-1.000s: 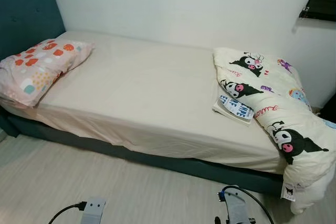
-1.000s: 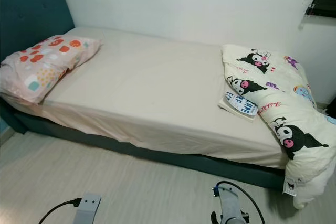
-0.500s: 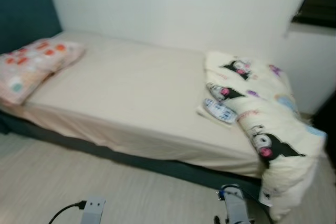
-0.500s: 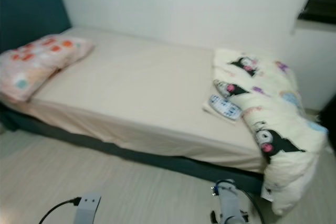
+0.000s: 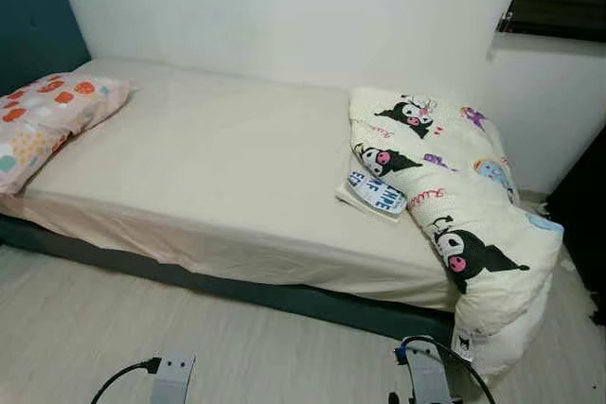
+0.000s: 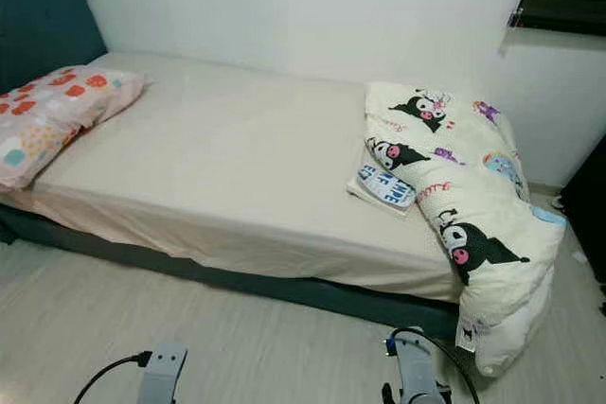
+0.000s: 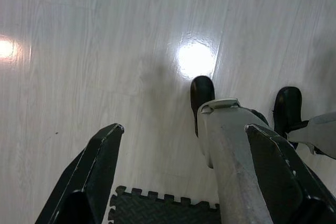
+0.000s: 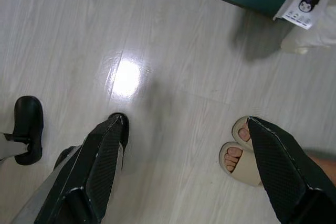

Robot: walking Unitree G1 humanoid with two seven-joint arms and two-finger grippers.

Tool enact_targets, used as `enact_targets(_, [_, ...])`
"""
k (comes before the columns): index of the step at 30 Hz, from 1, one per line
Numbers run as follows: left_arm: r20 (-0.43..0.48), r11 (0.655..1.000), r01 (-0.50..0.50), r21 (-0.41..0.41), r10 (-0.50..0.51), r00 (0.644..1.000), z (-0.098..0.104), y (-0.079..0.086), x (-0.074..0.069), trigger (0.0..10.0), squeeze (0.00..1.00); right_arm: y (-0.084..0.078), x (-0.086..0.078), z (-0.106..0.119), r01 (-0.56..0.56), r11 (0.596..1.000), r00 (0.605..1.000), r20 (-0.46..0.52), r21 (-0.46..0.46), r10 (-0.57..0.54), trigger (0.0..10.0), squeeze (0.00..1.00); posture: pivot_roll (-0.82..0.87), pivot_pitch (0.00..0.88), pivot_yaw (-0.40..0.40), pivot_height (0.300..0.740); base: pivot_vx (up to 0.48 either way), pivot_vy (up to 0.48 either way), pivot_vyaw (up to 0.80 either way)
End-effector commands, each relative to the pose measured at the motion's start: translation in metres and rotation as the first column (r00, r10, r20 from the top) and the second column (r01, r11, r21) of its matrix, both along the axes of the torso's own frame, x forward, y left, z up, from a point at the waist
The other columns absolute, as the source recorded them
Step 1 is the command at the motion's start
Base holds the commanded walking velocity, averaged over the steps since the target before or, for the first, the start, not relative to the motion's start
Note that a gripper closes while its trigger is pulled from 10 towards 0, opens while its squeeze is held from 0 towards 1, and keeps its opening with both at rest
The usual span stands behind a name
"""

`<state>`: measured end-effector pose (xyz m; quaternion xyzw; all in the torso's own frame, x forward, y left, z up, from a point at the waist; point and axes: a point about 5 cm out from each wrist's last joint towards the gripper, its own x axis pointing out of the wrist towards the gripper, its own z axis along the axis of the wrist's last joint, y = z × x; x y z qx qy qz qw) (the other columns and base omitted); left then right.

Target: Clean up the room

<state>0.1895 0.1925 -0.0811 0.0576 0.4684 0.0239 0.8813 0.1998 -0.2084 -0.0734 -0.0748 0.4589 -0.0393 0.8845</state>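
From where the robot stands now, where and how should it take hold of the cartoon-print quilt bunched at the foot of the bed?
Probably at the quilt's lower end, where it spills over the mattress edge toward the floor: that hanging fold offers a loose bunch to pinch. Come from the front on the robot's right side, low, with the right claw, now open over the floor. Avoid the book tucked against the quilt's inner edge.

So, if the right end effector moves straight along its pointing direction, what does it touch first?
Probably the pale wooden floor: the right end effector hangs open and points down at it, with a person's sandalled foot close beside.
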Motion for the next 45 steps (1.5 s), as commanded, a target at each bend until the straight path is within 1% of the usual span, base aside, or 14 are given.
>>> enact_targets(1, [0.002,1.0,0.011,-0.015,-0.011,1.0,-0.0009,-0.0026,-0.0012,10.0,0.0,0.0018,-0.001,-0.0009,-0.004,1.0,1.0,-0.008,0.001,0.004,10.0,0.0,0.12,0.04,-0.032,0.724,0.0,0.0,0.0])
enact_targets(4, [0.024,0.999,0.05,-0.021,-0.05,0.998,0.0012,-0.0059,0.0029,10.0,0.0,0.0016,-0.0009,-0.0008,-0.003,1.0,1.0,-0.006,0.001,0.003,10.0,0.0,0.12,0.04,-0.032,0.724,0.137,0.0,0.0])
enact_targets(8, [0.031,0.998,0.063,-0.024,-0.062,0.998,0.0021,-0.0077,0.0051,10.0,0.0,0.0014,-0.0012,-0.001,0.005,1.0,1.0,-0.008,0.008,-0.005,10.0,0.0,0.13,0.036,-0.035,0.724,0.412,0.0,0.0])
enact_targets(15, [0.036,0.997,0.08,-0.023,-0.079,0.996,0.003,-0.0097,0.0072,10.0,0.0,0.0011,-0.0017,-0.0014,0.015,1.0,1.0,-0.017,0.017,-0.014,10.0,0.0,0.13,0.029,-0.031,0.724,0.43,0.0,-0.74])
enact_targets(20, [0.038,0.996,0.083,-0.021,-0.083,0.996,0.0033,-0.0096,0.0078,10.0,0.0,0.001,-0.0006,-0.0006,0.015,1.0,1.0,-0.006,0.014,-0.015,10.0,0.0,0.13,0.029,-0.029,0.724,0.431,0.0,-0.7])
enact_targets(40, [0.027,0.997,0.069,-0.018,-0.069,0.997,0.0014,-0.0087,0.0039,10.0,0.0,0.0023,0.0041,0.0021,0.002,1.0,1.0,0.024,0.016,-0.003,10.0,0.0,0.12,0.042,-0.028,0.724,0.426,0.0,0.0])
enact_targets(45, [0.023,0.999,0.051,-0.018,-0.05,0.998,0.0012,-0.0091,0.0041,10.0,0.0,0.0009,0.0052,0.0029,0.008,1.0,1.0,0.028,0.017,-0.008,10.0,0.0,0.12,0.042,-0.026,0.724,0.0,0.0,0.0])
